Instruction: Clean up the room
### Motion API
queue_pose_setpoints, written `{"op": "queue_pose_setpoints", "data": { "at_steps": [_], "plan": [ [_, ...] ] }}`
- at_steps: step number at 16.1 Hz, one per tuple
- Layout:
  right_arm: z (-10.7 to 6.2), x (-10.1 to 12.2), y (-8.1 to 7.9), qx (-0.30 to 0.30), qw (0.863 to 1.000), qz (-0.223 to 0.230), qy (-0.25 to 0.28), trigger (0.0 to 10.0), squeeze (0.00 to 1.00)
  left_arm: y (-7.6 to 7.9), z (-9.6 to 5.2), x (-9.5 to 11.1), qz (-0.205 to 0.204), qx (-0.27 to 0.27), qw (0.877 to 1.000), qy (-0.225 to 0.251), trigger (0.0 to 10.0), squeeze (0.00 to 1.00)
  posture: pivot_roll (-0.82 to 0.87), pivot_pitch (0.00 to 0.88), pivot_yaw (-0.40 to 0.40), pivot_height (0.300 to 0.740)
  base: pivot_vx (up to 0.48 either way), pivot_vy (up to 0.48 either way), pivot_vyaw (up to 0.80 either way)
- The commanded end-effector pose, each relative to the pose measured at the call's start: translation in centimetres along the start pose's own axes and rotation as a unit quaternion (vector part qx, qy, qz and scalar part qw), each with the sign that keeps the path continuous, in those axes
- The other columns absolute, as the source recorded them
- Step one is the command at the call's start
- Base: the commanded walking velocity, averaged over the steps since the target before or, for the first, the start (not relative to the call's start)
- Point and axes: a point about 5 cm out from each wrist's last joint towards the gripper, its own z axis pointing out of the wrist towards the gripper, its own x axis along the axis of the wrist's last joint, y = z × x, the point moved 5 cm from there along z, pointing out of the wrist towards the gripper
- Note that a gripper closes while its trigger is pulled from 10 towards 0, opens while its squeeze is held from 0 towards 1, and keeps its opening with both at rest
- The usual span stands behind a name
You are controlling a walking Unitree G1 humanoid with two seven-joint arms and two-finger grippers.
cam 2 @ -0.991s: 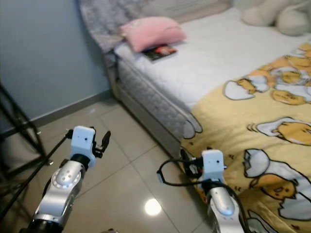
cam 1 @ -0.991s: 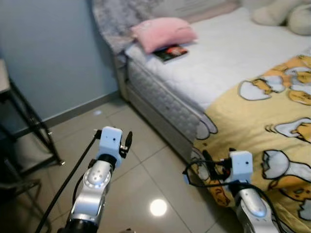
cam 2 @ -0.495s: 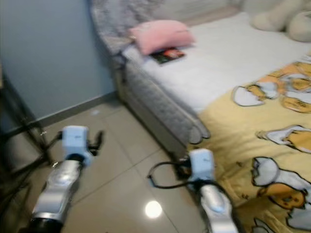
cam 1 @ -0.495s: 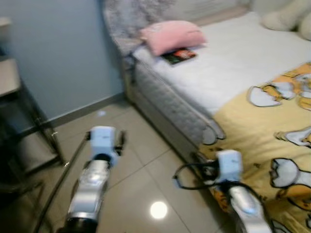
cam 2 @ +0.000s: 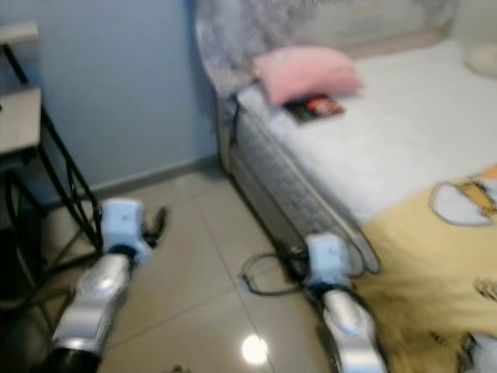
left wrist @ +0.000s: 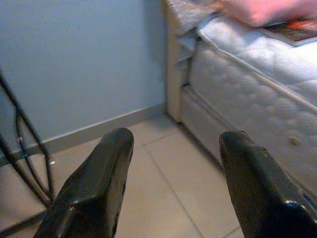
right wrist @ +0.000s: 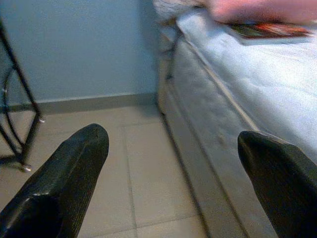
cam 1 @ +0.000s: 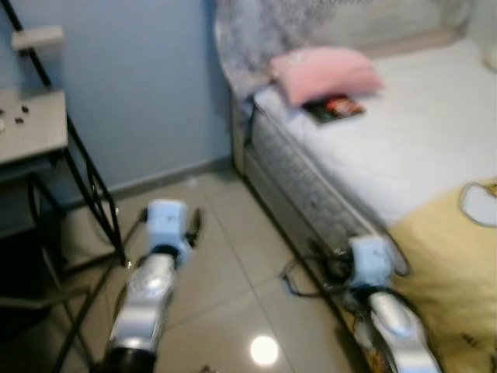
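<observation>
A pink pillow (cam 1: 326, 71) lies at the head of the bed's white mattress (cam 1: 419, 148), with a dark, red-printed book (cam 1: 334, 108) right beside it. A yellow patterned blanket (cam 1: 458, 272) covers the near part of the bed. My left gripper (left wrist: 173, 183) is held out over the floor tiles, fingers spread and empty. My right gripper (right wrist: 173, 183) is also held out low beside the bed frame, open with nothing in it. The book (right wrist: 270, 30) and pillow (right wrist: 257, 10) show at the mattress edge in the right wrist view.
A black metal-framed stand (cam 1: 78, 202) with a pale top stands at the left against the blue wall (cam 1: 147, 85). A dark cable (cam 2: 264, 276) loops from my right gripper above the beige floor tiles (cam 1: 233, 295) by the bed base. A grey patterned headboard cover (cam 1: 256, 31) hangs at the bed's head.
The whole picture has shifted right, so the camera has turned left: the stand has come further into view and the plush toys have left it. Both arms stay held out as before.
</observation>
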Motion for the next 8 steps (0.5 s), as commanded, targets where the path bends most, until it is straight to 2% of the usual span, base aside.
{"op": "queue_pose_setpoints", "data": {
  "at_steps": [1, 3, 4, 5, 6, 8],
  "plan": [
    [-0.64, -0.75, 1.27, -0.016, 1.000, 0.001, -0.012, 10.0, 0.04, 1.67, 0.18, 0.88, 0.013, -0.027, 0.999, 0.016, 10.0, 0.00, -0.01, 0.000, 0.030, 0.740, 0.000, 0.000, 0.63],
    [-0.68, -0.94, 1.32, -0.016, 1.000, 0.005, -0.014, 10.0, 0.04, 2.29, 0.04, 1.52, 0.052, -0.049, 0.997, 0.038, 10.0, 0.00, -0.01, 0.000, 0.030, 0.740, 0.000, 0.000, 0.63],
    [-0.76, -1.05, 1.38, -0.016, 1.000, 0.006, -0.015, 10.0, 0.04, 2.33, 0.02, 1.55, 0.055, -0.048, 0.997, 0.038, 10.0, 0.00, 0.00, 0.000, 0.025, 0.740, 0.000, 0.000, 0.62],
    [-0.78, -1.08, 1.35, -0.013, 1.000, -0.004, -0.015, 10.0, 0.05, 2.30, 0.02, 1.49, 0.054, -0.047, 0.997, 0.037, 10.0, 0.00, 0.00, 0.000, 0.024, 0.740, 0.000, 0.000, 0.61],
    [-0.79, -1.21, 1.02, -0.002, 0.999, -0.041, -0.018, 10.0, 0.05, 2.34, 0.04, 1.43, 0.051, -0.049, 0.997, 0.036, 10.0, 0.00, 0.00, 0.000, 0.022, 0.740, 0.000, 0.000, 0.61],
    [-0.77, -1.21, 0.91, -0.002, 1.000, -0.025, -0.017, 10.0, 0.08, 2.63, -0.01, 1.43, 0.025, -0.056, 0.998, 0.035, 10.0, 0.00, 0.01, 0.000, 0.022, 0.740, 0.000, 0.000, 0.62]
  ]
}}
